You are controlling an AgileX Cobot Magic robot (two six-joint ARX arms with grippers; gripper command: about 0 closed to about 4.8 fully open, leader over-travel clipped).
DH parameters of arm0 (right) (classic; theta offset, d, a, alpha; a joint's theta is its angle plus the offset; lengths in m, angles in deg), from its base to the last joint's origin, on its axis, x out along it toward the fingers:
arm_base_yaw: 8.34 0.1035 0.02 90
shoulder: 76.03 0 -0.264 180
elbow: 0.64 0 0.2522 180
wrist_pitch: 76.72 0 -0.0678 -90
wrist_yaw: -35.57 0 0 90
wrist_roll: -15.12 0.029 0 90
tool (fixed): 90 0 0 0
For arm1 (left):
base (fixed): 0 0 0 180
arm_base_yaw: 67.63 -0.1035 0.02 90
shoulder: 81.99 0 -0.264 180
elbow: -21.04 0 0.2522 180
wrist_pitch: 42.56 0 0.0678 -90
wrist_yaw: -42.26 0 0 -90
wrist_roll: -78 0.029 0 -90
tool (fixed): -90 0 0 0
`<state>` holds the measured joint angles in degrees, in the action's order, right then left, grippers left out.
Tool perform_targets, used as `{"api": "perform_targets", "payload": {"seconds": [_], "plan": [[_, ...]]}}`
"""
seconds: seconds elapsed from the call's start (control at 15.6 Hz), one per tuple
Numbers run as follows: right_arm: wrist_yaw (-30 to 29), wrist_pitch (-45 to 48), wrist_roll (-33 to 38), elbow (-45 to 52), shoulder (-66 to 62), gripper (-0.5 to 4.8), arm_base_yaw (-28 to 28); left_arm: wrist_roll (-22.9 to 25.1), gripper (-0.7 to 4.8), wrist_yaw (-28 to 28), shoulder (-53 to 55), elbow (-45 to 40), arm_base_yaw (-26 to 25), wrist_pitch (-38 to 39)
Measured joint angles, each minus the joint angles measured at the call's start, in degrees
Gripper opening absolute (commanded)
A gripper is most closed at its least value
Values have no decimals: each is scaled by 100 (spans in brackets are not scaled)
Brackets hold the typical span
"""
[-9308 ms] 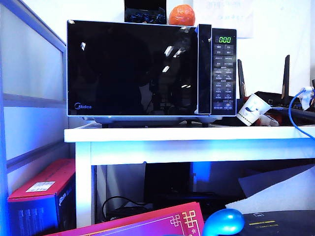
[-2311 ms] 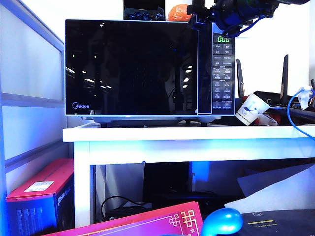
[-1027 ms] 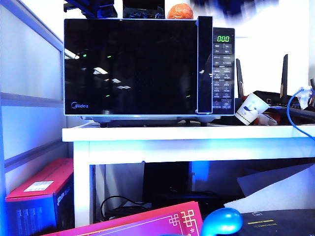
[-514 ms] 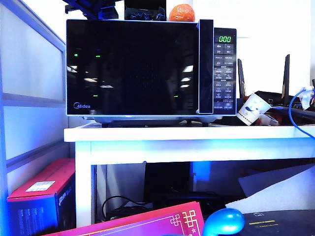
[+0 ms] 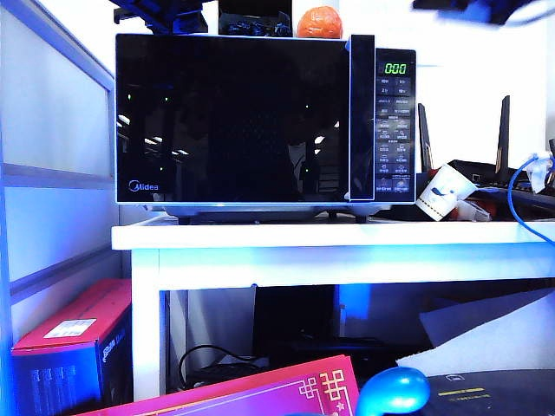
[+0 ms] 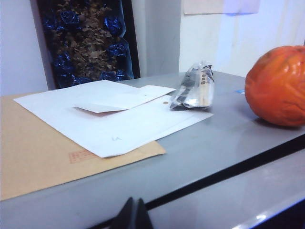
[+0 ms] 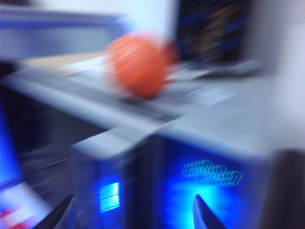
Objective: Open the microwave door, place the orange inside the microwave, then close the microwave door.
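The orange (image 5: 319,22) rests on top of the silver microwave (image 5: 395,130). The black glass microwave door (image 5: 234,121) is closed, with its handle strip (image 5: 362,121) beside the keypad. My left gripper (image 6: 136,215) hovers low over the microwave's grey top (image 6: 205,157), fingertips pressed together and empty; the orange (image 6: 279,86) lies off to one side of it. My right gripper (image 7: 131,217) is open in front of the microwave's upper corner, near the green display (image 7: 212,172), with the blurred orange (image 7: 136,67) beyond it. The right arm (image 5: 486,7) is a dark blur at the exterior view's top right.
On the microwave top lie white papers (image 6: 114,114), a brown envelope (image 6: 43,152) and a foil packet (image 6: 194,88). A white paper cup (image 5: 444,192), router antennas (image 5: 503,139) and a blue cable (image 5: 520,199) crowd the white table (image 5: 329,238) to the right of the microwave.
The right arm, out of the exterior view half a second ago, now shows as a blur at the top right. The door stays closed, and the orange has not moved, but the left arm has.
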<state>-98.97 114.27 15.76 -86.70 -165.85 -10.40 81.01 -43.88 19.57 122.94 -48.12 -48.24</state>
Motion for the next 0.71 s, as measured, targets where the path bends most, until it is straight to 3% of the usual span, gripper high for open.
{"api": "perform_targets", "payload": {"seconds": [0.13, 0.71], "plan": [[-328, -22, 39, 2, -234, 309, 125, 0, -4, 2, 2, 0, 4, 7], [-328, 280, 66, -470, -1156, 303, 553, 0, -4, 2, 2, 0, 2, 2]]}}
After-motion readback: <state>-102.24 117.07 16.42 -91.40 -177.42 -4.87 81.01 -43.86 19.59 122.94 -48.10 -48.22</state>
